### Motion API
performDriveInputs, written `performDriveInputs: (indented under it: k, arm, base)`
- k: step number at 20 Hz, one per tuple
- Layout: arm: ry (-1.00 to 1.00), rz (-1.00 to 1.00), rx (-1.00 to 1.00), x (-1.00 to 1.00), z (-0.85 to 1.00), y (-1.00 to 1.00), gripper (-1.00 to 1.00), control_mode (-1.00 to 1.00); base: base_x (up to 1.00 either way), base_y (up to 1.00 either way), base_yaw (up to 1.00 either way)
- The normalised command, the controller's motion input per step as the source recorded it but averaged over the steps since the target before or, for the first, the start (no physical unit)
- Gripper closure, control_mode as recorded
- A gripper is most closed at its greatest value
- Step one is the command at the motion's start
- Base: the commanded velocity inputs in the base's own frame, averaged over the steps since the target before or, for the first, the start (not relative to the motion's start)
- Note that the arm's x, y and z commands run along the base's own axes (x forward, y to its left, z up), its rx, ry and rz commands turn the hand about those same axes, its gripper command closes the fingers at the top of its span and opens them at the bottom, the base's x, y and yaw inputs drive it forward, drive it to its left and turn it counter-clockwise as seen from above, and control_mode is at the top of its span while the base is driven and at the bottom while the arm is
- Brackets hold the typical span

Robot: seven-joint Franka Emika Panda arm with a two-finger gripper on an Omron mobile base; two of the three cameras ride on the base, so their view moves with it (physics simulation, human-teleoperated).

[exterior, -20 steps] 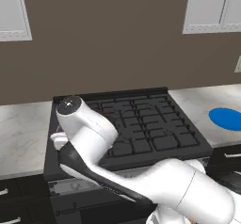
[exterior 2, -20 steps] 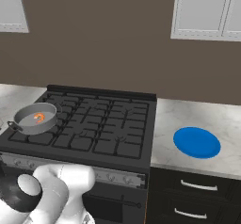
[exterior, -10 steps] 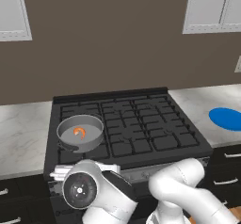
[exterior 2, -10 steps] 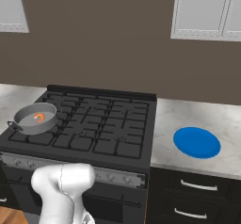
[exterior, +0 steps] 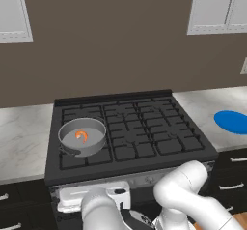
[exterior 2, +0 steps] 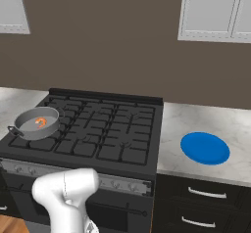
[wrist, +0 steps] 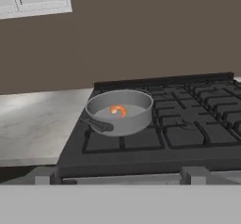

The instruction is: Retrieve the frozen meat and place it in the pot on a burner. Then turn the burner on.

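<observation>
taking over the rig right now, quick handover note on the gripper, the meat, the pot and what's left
Gripper: open and empty, held low in front of the range, looking over its front edge at the pot.
Frozen meat: lies inside the pot, near the middle of its floor.
Pot: sits on the front left burner of the range, its dark handle pointing toward the front left.
Done: meat is in the pot, pot is on a burner.
Left: turn that burner on. The knobs run along the range's front panel; no flame is visible under the pot.
Blue plate on the counter to the right is not part of the job.
</observation>
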Motion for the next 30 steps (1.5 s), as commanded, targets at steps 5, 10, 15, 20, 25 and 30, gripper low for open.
performDriveInputs:
  k: [5, 10, 15, 20, 25, 30]
  arm:
    - [-0.07, 0.02, -0.02, 0.0, -0.33, -0.01, -1.0, -1.0]
    - [0.0, 0.0, 0.0, 0.0, -0.3, 0.0, -1.0, -1.0]
    - [-0.01, 0.0, -0.03, 0.0, -0.45, 0.0, -1.0, -1.0]
    - [0.0, 0.0, -0.04, 0.0, -0.54, 0.0, -1.0, -1.0]
    - [0.0, -0.01, -0.05, 0.0, -0.55, 0.0, -1.0, -1.0]
    - [0.0, -0.02, -0.1, 0.0, -0.32, 0.0, -1.0, -1.0]
  base:
    - [0.0, 0.0, 0.0]
    - [0.0, 0.0, 0.0]
    - [0.0, 0.0, 0.0]
    - [0.0, 0.0, 0.0]
    - [0.0, 0.0, 0.0]
    - [0.0, 0.0, 0.0]
